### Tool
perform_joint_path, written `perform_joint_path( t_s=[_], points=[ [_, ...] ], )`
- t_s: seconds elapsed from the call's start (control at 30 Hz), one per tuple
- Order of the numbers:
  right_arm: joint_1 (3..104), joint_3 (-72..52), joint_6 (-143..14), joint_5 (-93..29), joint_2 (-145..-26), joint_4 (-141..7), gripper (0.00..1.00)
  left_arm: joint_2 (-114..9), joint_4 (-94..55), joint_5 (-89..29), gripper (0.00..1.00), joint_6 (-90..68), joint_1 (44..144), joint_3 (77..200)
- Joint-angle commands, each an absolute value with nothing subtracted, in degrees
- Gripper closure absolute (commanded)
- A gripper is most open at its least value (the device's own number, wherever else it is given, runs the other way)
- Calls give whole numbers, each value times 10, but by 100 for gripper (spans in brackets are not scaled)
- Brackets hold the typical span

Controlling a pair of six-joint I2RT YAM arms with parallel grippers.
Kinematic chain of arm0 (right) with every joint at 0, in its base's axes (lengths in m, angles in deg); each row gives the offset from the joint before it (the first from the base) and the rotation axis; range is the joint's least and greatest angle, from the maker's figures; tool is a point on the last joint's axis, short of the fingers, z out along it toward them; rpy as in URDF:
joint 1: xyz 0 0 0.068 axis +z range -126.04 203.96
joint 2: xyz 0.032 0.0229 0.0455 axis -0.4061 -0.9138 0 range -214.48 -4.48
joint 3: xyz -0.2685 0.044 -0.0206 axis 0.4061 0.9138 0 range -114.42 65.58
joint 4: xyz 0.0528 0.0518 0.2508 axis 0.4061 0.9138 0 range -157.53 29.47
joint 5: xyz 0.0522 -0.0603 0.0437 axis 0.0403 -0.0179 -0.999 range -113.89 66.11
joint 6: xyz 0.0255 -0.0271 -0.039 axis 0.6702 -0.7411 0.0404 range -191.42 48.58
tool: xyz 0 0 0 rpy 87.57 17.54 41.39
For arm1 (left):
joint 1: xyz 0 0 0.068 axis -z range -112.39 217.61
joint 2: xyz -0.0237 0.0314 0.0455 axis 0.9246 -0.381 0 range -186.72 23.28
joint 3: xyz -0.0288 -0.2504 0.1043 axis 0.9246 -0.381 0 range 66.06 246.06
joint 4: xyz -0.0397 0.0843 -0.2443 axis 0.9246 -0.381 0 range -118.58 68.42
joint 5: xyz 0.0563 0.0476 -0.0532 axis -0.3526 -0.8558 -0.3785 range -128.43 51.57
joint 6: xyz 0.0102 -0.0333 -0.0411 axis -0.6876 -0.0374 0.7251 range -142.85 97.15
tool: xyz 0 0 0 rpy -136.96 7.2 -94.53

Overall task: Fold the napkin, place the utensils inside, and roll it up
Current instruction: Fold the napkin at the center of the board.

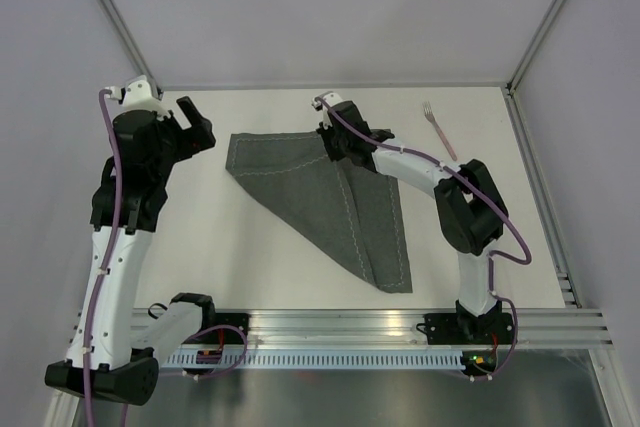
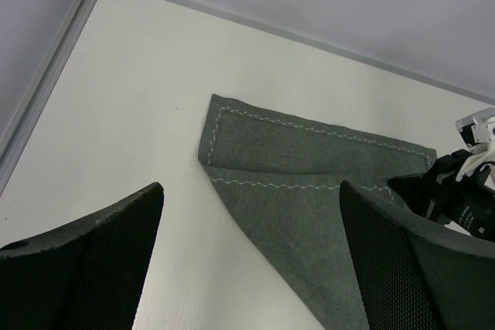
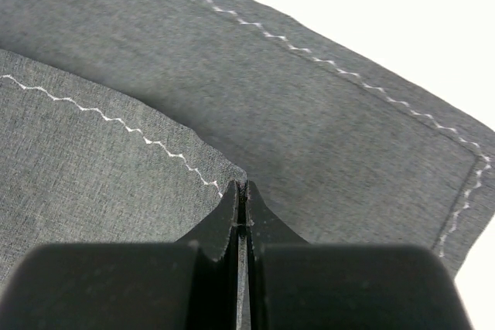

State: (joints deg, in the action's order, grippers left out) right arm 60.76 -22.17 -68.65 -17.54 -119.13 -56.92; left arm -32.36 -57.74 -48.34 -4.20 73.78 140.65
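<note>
Dark grey felt-like cloth, the napkin [image 1: 330, 187], lies at the centre of the white surface [image 1: 260, 257], folded over into a rough triangle. Its long straight edge runs along the far side and 1 point reaches toward the near right. A lighter zigzag stitched line follows the hem.

Left side: the left tool [image 1: 198, 127] hangs above the surface at the far left, just beside the napkin's far-left corner and apart from it. Its 2 fingers [image 2: 93, 260] are spread wide, with nothing between them. The left wrist view shows the napkin's far-left corner and the folded upper layer below it.

Centre right: the right tool [image 3: 241, 199] is above the far-right part of the napkin. Its 2 fingers are pressed together and pinch the corner of the upper layer, where the stitched hem line ends at the fingertips. The lower layer extends beyond this to the far-right corner.

Far right: a fork [image 1: 437, 127] with silvery tines and a pale-pink handle lies on the bare surface, well apart from the napkin, tines pointing to the far side.
</note>
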Motion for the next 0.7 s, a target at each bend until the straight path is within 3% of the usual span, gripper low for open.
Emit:
perform_joint_path(
  t_s=[0.0,0.67],
  points=[
    [591,-220,-687,-173,-1160,-595,100,-325,-556,-472,2,-30,736,1402],
    [515,-220,-672,-193,-1157,-611,100,-343,-545,-468,2,-27,736,1394]
  ],
)
